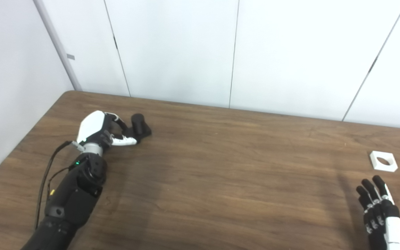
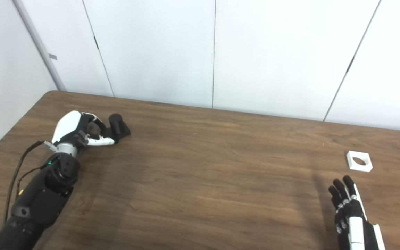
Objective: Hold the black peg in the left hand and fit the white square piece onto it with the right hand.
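Black peg (image 1: 140, 125) upright at far left, left hand (image 1: 103, 131) curled round its base, grip unconfirmed. White square piece (image 1: 383, 161) far right, just beyond spread, empty right hand (image 1: 380, 211). Could tip if pinched off-centre.

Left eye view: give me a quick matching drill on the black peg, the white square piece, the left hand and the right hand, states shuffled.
Things:
1. black peg
2. white square piece
3. left hand
4. right hand

States:
A. open, fingers extended, short of the white piece
B. lies flat on the table, far right
C. curled beside the peg, fingertips at it
D. stands on the table, far left

Pairs: 1-D, 2-B, 3-C, 4-A
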Tool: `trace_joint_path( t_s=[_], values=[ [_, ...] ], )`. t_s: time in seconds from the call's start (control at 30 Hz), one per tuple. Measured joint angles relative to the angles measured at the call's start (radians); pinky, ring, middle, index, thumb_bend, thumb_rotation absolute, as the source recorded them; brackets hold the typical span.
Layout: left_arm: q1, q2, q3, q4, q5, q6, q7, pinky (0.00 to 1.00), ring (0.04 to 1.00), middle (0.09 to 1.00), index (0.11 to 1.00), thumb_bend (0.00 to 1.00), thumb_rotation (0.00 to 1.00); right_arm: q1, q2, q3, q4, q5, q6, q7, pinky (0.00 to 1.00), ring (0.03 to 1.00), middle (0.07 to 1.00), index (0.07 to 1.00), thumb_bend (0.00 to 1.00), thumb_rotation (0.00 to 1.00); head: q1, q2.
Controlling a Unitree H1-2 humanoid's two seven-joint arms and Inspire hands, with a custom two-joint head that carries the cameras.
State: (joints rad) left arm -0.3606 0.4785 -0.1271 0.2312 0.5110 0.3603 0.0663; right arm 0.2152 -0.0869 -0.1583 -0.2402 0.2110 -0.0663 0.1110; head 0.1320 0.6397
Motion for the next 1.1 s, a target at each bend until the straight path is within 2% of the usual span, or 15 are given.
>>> trace_joint_path(
  t_s=[0.1,0.33,0.47,0.57,0.83,0.9,1.0,1.1],
  values=[
    [0.035,-0.006,-0.022,-0.051,0.000,-0.025,-0.007,0.77,0.856,0.795,0.488,0.52,0.04,0.000,0.000,0.000,0.000,-0.002,0.000,-0.003,0.99,0.940,0.933,0.948,0.51,0.89,-0.008,0.003],
    [0.065,-0.019,-0.052,-0.138,0.005,-0.029,-0.051,0.79,0.869,0.798,0.488,0.52,0.04,0.000,0.001,0.004,0.000,-0.022,0.000,-0.020,0.99,0.939,0.937,0.951,0.50,0.90,-0.028,0.005],
    [0.088,-0.028,-0.088,-0.197,0.012,-0.040,-0.082,0.80,0.871,0.802,0.488,0.52,0.04,0.000,0.001,0.010,0.001,-0.024,0.000,-0.024,0.99,0.943,0.938,0.954,0.51,0.91,-0.046,0.008],
    [0.105,-0.032,-0.119,-0.228,0.017,-0.073,-0.094,0.81,0.871,0.800,0.488,0.52,0.04,-0.001,0.001,0.014,0.007,-0.026,-0.003,-0.025,0.99,0.938,0.936,0.951,0.50,0.90,-0.063,0.012],
    [0.140,-0.050,-0.207,-0.306,0.089,-0.129,-0.131,0.83,0.866,0.800,0.488,0.52,0.05,-0.002,0.002,0.026,0.011,-0.033,-0.006,-0.031,0.95,0.928,0.927,0.946,0.52,0.88,-0.107,0.025],
    [0.150,-0.057,-0.235,-0.323,0.115,-0.149,-0.137,0.91,0.866,0.799,0.488,0.52,0.05,-0.003,0.004,0.031,0.010,-0.034,-0.004,-0.033,0.95,0.923,0.921,0.937,0.52,0.87,-0.121,0.029],
    [0.166,-0.065,-0.276,-0.345,0.160,-0.180,-0.157,0.96,0.861,0.793,0.488,0.52,0.05,-0.004,0.005,0.039,0.009,-0.033,-0.001,-0.040,0.96,0.929,0.927,0.944,0.52,0.87,-0.129,0.031],
    [0.171,-0.075,-0.291,-0.351,0.205,-0.198,-0.156,0.99,0.863,0.791,0.488,0.52,0.05,-0.006,0.007,0.050,0.006,-0.040,0.001,-0.047,0.96,0.930,0.928,0.948,0.52,0.88,-0.158,0.035]
  ],
)
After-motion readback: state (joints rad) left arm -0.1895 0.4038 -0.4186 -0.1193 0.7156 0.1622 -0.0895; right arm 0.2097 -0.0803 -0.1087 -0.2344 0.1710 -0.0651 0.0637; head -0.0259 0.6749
